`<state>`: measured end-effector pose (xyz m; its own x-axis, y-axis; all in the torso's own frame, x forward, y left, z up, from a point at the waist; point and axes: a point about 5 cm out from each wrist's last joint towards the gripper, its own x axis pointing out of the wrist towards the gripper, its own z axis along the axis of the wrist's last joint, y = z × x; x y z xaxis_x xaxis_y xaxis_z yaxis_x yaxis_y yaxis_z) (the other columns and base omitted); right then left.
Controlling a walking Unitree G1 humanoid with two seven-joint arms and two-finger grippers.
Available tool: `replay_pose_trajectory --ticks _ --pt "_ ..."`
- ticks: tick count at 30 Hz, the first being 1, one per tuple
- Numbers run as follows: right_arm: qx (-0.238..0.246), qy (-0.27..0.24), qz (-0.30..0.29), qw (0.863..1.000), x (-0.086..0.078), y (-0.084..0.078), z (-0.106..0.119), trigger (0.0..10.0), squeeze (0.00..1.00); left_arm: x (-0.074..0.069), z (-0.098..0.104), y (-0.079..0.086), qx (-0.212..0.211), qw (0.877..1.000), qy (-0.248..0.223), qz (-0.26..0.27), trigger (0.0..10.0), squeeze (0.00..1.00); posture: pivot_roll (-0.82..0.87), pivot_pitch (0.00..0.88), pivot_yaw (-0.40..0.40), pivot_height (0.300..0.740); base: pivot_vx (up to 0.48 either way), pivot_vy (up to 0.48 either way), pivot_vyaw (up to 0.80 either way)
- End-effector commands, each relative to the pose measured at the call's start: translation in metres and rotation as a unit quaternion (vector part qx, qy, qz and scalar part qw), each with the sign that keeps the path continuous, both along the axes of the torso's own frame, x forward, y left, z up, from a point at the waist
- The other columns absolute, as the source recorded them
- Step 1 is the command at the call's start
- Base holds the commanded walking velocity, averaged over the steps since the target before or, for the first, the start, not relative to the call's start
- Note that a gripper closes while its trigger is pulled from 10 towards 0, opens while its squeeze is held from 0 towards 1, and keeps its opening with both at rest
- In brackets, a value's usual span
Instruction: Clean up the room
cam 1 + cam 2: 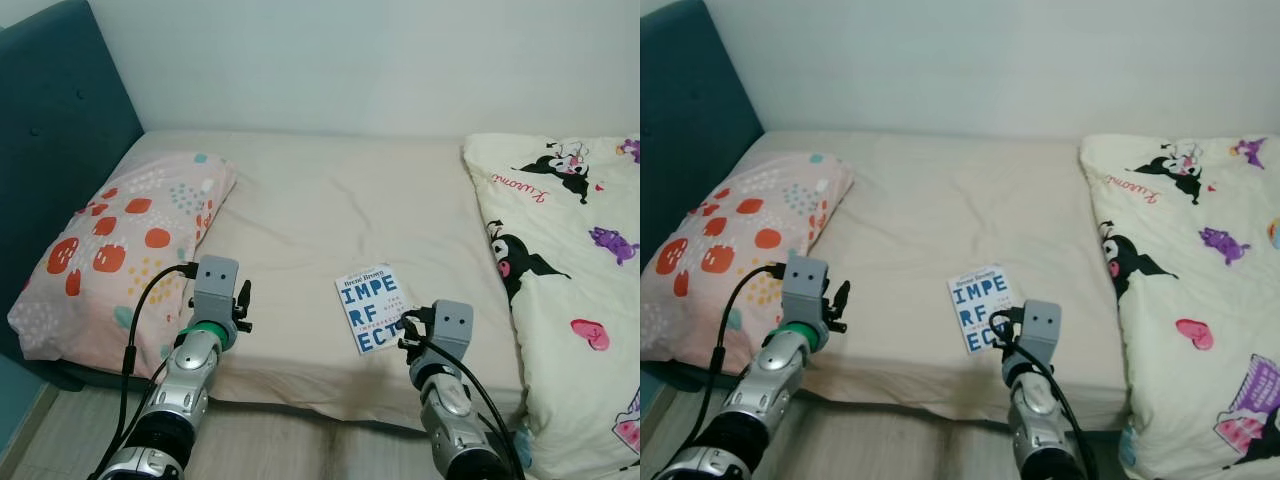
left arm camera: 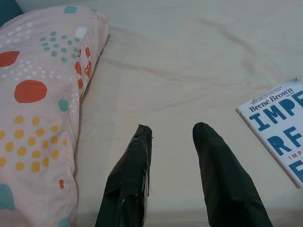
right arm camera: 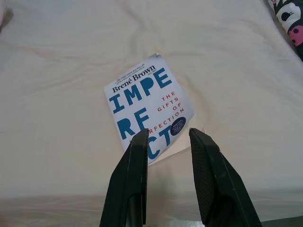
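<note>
A white paperback with blue letters (image 1: 372, 309) lies flat on the cream bed sheet (image 1: 330, 210), near the bed's front edge. My right gripper (image 3: 168, 135) hovers open at the book's (image 3: 147, 101) near corner, one finger on each side of that corner. My left gripper (image 2: 173, 130) is open too, over bare sheet between the pillow and the book, holding nothing. Both arms reach in from the long front side of the bed, the left gripper (image 1: 243, 305) close to the pillow's edge.
A pink pillow with red and yellow spots (image 1: 120, 250) lies at the left by the teal headboard (image 1: 50, 120). A cream cartoon-print duvet (image 1: 570, 270) covers the bed's right side. A white wall runs behind; wooden floor (image 1: 270, 440) shows below the bed edge.
</note>
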<state>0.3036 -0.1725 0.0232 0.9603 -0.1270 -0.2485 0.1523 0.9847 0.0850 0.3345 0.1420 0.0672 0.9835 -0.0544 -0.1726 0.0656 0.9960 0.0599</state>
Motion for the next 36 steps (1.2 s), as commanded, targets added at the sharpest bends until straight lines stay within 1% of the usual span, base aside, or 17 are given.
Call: replay_pose_trajectory --ticks 1,14,24,30,31,36 --pt "0.005 0.004 -0.006 1.000 -0.0041 -0.0005 -0.0040 10.0 0.00 -0.0015 -0.0027 0.0022 0.002 1.000 0.006 0.002 10.0 0.00 0.01 0.000 0.148 0.740 0.000 0.000 0.00" --pt "0.004 0.003 -0.006 1.000 -0.0029 0.0002 -0.0030 10.0 0.00 -0.0005 0.0009 0.0021 -0.005 1.000 -0.003 -0.004 10.0 0.00 0.01 0.000 0.141 0.740 0.000 0.000 0.00" --pt "0.004 0.009 -0.010 1.000 -0.0034 -0.0016 -0.0042 10.0 0.00 -0.0014 0.0019 0.0017 -0.011 1.000 -0.009 -0.006 10.0 0.00 0.01 0.000 0.137 0.740 0.295 0.000 0.00" --pt "0.005 0.010 -0.009 1.000 -0.0035 -0.0009 -0.0046 10.0 0.00 -0.0014 0.0018 0.0018 -0.010 1.000 -0.009 -0.007 10.0 0.00 0.01 0.000 0.137 0.740 0.323 0.000 -0.72" --pt "-0.006 0.015 -0.003 1.000 -0.0037 -0.0002 -0.0052 10.0 0.00 -0.0016 0.0019 0.0020 -0.010 1.000 -0.010 -0.007 10.0 0.00 0.01 0.000 0.138 0.740 0.326 0.000 0.00" --pt "-0.001 0.013 -0.005 1.000 -0.0048 0.0002 -0.0060 10.0 0.00 -0.0020 0.0017 0.0018 -0.010 1.000 -0.009 -0.009 10.0 0.00 0.01 0.000 0.140 0.740 0.315 0.000 0.00"
